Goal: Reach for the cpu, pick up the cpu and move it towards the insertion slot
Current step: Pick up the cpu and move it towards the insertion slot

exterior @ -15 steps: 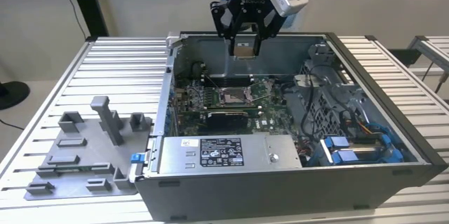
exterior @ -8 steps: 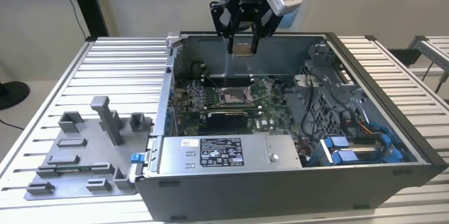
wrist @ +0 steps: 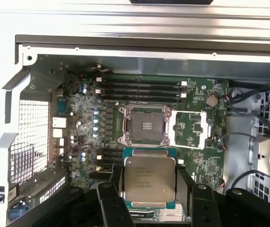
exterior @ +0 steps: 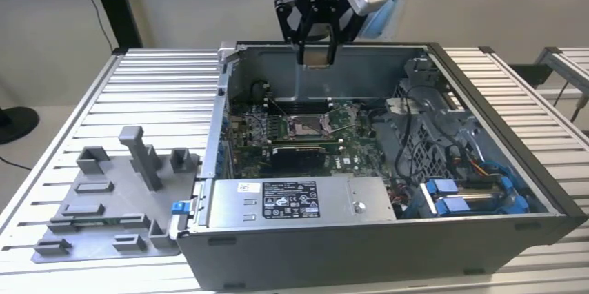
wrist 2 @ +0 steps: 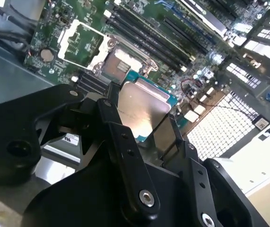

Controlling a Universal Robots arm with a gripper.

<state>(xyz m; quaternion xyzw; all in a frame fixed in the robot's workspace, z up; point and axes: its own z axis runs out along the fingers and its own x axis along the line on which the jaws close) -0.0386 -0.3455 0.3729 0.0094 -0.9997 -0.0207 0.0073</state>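
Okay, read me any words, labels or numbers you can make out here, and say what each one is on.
On the cpu, held in the pincer: faint lines of print, too small to read.
On the power supply, the black label: small print, blurred, unreadable.
Nothing else carries legible text.

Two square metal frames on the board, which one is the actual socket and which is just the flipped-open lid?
The insertion slot is the frame with the dark contact field, directly beyond the cpu held in the gripper. The open lid beside it shows bare green board through its middle.
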